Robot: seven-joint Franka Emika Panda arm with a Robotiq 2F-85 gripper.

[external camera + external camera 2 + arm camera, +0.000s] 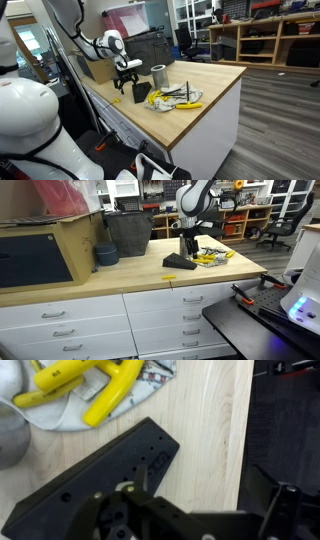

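We note the claw (186,246) released, jaws spread, poised above and to one side of a matte black wedge-shaped block (95,478) with small holes, lying on the pale wood-grain worktop (210,420) beside yellow-handled tools (105,388).

No text, label or number can be read in any view. Any marks on the black block (100,465) are too blurred to tell.

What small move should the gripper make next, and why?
Probably move it a little sideways, over the block, before lowering. The open gripper hangs above and to one side of the black block on the wooden counter, apparently without touching it, so the jaws would need to come around the block before closing.
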